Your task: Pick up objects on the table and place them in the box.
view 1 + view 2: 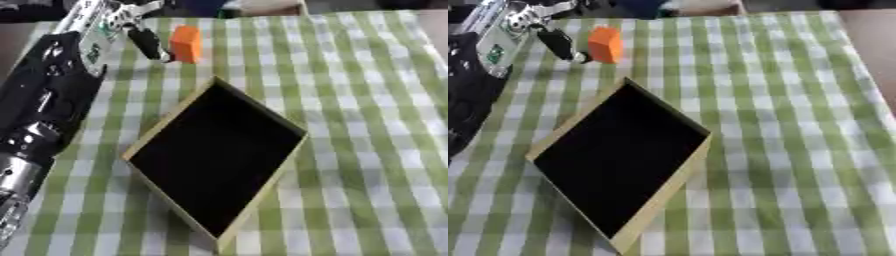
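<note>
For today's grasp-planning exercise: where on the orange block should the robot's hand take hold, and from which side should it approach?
Probably across the two broad upright faces of the orange block, coming from the left, where the left hand already has a finger beside it. The block stands upright on the cloth beyond the box, with open room on its right for the opposing thumb.

Green and white checked tablecloth (367, 100), brown surface (872, 40) past its right edge

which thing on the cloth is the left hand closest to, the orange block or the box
The orange block. The left hand has a dark finger right beside it at the table's far side, while the box lies nearer the camera, well apart from that hand.
</note>
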Tool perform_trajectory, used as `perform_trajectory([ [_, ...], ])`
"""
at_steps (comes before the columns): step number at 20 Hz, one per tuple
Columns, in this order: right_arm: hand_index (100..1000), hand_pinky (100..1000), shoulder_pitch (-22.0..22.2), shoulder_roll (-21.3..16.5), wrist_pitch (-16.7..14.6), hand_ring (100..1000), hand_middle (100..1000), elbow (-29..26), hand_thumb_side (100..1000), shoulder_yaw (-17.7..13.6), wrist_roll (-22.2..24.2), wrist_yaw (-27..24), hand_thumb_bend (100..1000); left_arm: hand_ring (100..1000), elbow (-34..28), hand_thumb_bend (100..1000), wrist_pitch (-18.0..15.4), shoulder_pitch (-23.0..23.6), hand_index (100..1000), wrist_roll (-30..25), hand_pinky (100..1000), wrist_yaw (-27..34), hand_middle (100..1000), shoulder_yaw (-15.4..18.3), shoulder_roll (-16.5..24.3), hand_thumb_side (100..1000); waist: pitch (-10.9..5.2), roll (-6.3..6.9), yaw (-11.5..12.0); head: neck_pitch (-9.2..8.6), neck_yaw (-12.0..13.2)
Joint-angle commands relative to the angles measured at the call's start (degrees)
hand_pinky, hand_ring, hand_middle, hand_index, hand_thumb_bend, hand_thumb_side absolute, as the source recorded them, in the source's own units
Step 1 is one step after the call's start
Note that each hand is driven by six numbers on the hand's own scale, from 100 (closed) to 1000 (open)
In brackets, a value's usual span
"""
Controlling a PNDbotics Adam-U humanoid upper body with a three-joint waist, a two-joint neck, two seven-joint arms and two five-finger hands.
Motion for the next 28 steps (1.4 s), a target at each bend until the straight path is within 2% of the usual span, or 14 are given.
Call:
perform_trajectory([
  [1, 779, 734, -0.5, -1.8, -0.1, 604, 646, -1.2, 1000, -0.2, 0.0, 0.1, 100, 882, -0.3, 436, 0.6, -1.9, 957, 0.2, 866, -0.3, 896, 0.9, 1.9, 100, -1.02, -0.16, -0.1, -1.17, 0.5],
  [19, 776, 732, -0.9, -1.8, 0.3, 599, 645, -1.2, 1000, -0.4, -0.5, 0.0, 100, 862, -0.9, 327, 1.1, -2.9, 925, 0.7, 848, 4.0, 898, 1.6, 3.3, 100, 1.73, -0.45, -0.8, -3.18, 2.3],
  [28, 774, 730, -1.1, -1.7, 0.5, 596, 640, -1.2, 1000, -0.6, -1.1, -0.1, 100, 866, -0.9, 321, 1.0, -3.3, 928, 0.0, 851, 5.0, 906, 1.3, 3.3, 100, 2.49, -0.22, -1.6, -4.04, 3.3],
])
